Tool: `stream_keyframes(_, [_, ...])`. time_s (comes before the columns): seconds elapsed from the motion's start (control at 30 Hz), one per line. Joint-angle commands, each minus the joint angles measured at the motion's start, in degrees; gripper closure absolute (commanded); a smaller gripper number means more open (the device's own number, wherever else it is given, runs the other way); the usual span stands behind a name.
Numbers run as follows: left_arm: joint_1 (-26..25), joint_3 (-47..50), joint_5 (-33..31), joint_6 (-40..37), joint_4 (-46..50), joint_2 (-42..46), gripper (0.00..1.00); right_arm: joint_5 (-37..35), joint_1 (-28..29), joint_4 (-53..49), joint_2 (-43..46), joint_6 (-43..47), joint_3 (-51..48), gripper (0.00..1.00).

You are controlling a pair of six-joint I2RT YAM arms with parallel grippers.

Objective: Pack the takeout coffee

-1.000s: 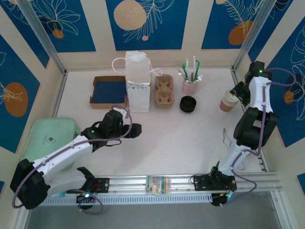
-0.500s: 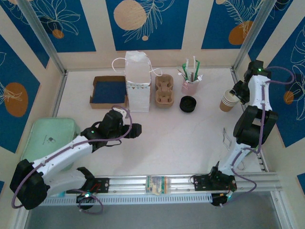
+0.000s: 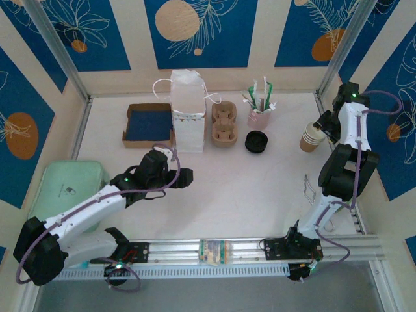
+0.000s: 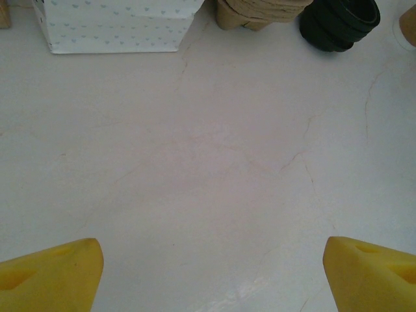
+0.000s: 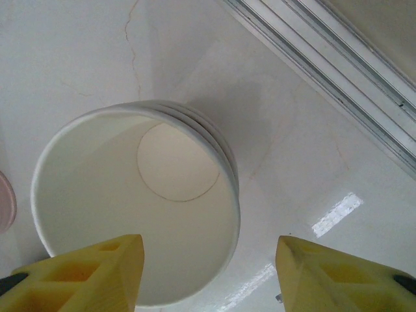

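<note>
- worktop [image 3: 247, 188]: pale, faintly veined surface, with goods ranged along its 12 o'clock side.
- left end effector [image 4: 208, 279]: spread wide and holding nothing. Its yellow fingers [image 4: 49, 276] sit at the bottom corners of the wrist view with bare worktop between them. It sits just off centre toward 8 o'clock, facing the far row.
- right end effector [image 5: 209, 273]: jaws partly spread, no grip visible. It hangs over the stack of lidless paper cups [image 3: 312, 136], one finger over the cup mouth at 7 o'clock, the other outside the rim at 4 o'clock. Contact with the rim cannot be told.
- stack of lidless paper cups: tan outside, white inside, upright, between 2 and 3 o'clock.
- white paper bag [image 3: 187, 112]: upright with cord handles, at 11 o'clock.
- cup carrier [image 3: 224, 123]: brown pulp, just beside the bag at its 3 o'clock.
- pink cup [image 3: 259, 117]: holds upright sticks, between 1 and 2 o'clock.
- black lids [image 3: 257, 141]: short stack at the pink cup's 6 o'clock.
- cardboard tray [image 3: 148, 125]: blue inside, at 10 o'clock.
- pale green case [image 3: 68, 185]: at 8 o'clock, partly under the left arm.
- takeout coffee: location cannot be told.
</note>
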State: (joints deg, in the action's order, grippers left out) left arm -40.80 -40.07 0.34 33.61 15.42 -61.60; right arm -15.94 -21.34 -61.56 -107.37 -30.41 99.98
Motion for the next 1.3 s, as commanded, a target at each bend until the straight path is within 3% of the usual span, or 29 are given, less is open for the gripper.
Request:
stream_keyframes(0.0, [-0.62, 0.4, -1.13, -0.13, 0.26, 1.05, 0.12, -0.65, -0.12, -0.7, 1.73, 0.37, -0.87, 0.43])
stream_keyframes(0.27, [-0.68, 1.39, -1.65, -0.21, -0.39, 1.64, 0.12, -0.5, -0.37, -0.68, 1.36, 0.97, -0.49, 0.46])
stream_keyframes(0.6, [-0.64, 3.28, -2.55, -0.29, -1.3, 3.06, 0.12, 0.74, 0.03, -0.5, 0.32, 1.23, 0.03, 0.57])
stream_keyframes(1.27, [-0.68, 3.92, -3.24, -0.91, -1.77, 2.98, 0.13, 1.49, 0.39, -0.58, -2.11, 1.23, 0.19, 0.63])
